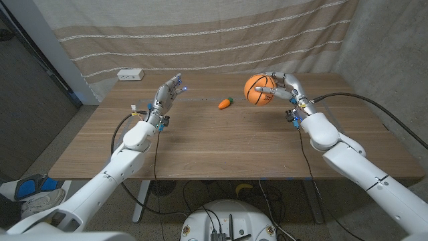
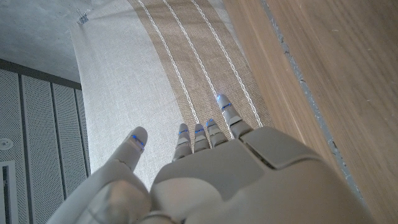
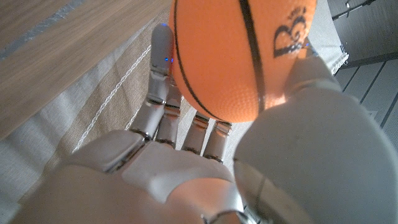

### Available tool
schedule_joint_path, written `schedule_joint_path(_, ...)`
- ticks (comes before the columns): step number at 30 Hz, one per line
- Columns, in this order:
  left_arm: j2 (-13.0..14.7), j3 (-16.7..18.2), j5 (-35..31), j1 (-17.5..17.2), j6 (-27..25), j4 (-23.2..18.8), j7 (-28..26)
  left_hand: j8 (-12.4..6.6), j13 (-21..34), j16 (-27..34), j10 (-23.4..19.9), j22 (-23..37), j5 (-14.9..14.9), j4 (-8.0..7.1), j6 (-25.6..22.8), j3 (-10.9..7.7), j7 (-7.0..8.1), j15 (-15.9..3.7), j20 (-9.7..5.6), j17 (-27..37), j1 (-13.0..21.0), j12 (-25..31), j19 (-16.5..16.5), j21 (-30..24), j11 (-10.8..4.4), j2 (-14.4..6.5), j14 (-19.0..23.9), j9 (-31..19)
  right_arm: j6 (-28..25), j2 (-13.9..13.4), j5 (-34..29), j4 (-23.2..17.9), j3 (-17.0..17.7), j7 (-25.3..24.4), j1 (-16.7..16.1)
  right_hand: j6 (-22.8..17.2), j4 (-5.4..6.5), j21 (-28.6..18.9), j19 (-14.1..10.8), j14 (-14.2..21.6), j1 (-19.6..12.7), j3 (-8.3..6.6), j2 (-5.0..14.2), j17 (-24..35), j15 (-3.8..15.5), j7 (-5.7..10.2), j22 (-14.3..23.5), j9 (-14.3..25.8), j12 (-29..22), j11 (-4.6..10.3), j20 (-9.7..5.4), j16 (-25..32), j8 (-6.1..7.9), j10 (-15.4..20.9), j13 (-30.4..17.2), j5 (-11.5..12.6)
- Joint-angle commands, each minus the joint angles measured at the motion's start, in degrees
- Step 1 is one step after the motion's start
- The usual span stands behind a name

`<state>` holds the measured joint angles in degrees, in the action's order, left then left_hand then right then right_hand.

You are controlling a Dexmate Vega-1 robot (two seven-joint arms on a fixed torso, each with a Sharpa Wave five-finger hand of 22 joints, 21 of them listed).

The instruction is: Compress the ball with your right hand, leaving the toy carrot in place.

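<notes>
The ball [image 1: 259, 89] is looking soft and light, like foam, so squeezing it around its round middle should work best. It is orange with black lines, like a tiny basketball. The right robot hand [image 1: 286, 88] is gripping it above the desk [image 1: 221, 144], at about 1 o'clock. The toy carrot [image 1: 225, 103] is lying just beside it at 12 o'clock. The left robot hand [image 1: 170, 89] is spreading its fingers, holding nothing.

white arms, grey robot hand [image 1: 286, 87], blk cables
</notes>
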<state>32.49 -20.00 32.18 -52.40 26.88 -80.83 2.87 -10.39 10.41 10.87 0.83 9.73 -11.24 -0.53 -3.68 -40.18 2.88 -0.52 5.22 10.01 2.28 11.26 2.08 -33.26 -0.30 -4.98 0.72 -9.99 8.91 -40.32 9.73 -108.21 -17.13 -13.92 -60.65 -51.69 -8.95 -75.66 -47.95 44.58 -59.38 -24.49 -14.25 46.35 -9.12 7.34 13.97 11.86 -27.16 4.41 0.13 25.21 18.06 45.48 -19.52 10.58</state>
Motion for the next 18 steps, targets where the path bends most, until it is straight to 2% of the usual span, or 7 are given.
schedule_joint_path(1, -0.6, 0.3, 0.0, 0.0, 1.0, 0.9, -0.3, -0.17, 0.1, -0.2, 0.0, 0.3, 0.0, 0.29, -0.4, -0.04, 0.38, -0.33, 0.13, 0.1, -0.5, 0.2, 0.4, 0.2, -0.42, -1.5, 0.2, -0.1, 5.2, 1.7, 7.9, 5.7, -0.2, 4.7, 3.0, -8.2, 0.19, -0.5, 7.0, 17.3, -20.4, -0.22, 20.21, 0.3, 21.96, -7.69, -0.1, 0.2, -0.2, -0.59, -12.36, -0.1, 0.14, 3.3, -9.2, 0.4)
schedule_joint_path(4, -0.7, 0.2, -0.1, 0.2, 1.1, 1.3, -0.2, -0.2, 0.1, -0.2, 0.0, 0.3, 0.0, 0.33, -0.5, -0.08, 0.48, -0.31, 0.14, 0.1, -0.5, 0.2, 0.4, 0.3, -0.89, -1.5, 0.2, -0.1, 6.8, 2.3, 10.0, 7.6, -0.2, 6.2, 3.9, -8.3, 0.2, -0.6, 7.0, 17.4, -20.4, -0.23, 20.25, 0.3, 21.99, -7.73, -0.3, 0.2, -0.1, -0.66, -12.37, -0.1, 0.09, 3.4, -9.3, 0.4)
schedule_joint_path(11, -1.1, 0.1, 0.0, 0.8, 1.4, 2.1, 0.2, -0.23, 0.1, -0.2, 0.0, 0.3, 0.0, 0.38, -0.6, -0.13, 0.51, -0.37, 0.15, 0.1, -0.4, 0.2, 0.5, 0.4, -0.63, -1.5, 0.2, -0.1, 8.7, 3.7, 14.6, 11.7, -0.3, 8.9, 5.7, -8.5, 0.14, -1.0, 7.1, 17.3, -20.5, -0.22, 20.17, 0.4, 21.95, -7.72, -0.7, 0.3, 0.1, -0.67, -12.38, -0.3, -0.01, 3.4, -9.7, 0.3)
schedule_joint_path(18, -1.4, 0.0, 0.1, 1.2, 1.9, 3.1, 0.6, -0.24, 0.1, -0.2, -0.1, 0.3, 0.0, 0.45, -0.7, -0.18, 0.66, -0.45, 0.17, 0.1, -0.4, 0.2, 0.5, 0.6, -0.99, -1.5, 0.2, -0.1, 10.0, 4.9, 19.1, 15.2, -0.4, 11.9, 7.1, -8.4, 0.15, -1.3, 7.2, 17.5, -20.5, -0.19, 20.16, 0.5, 21.94, -7.76, -1.0, 0.3, 0.2, -0.65, -12.38, -0.2, -0.18, 3.4, -9.9, 0.3)
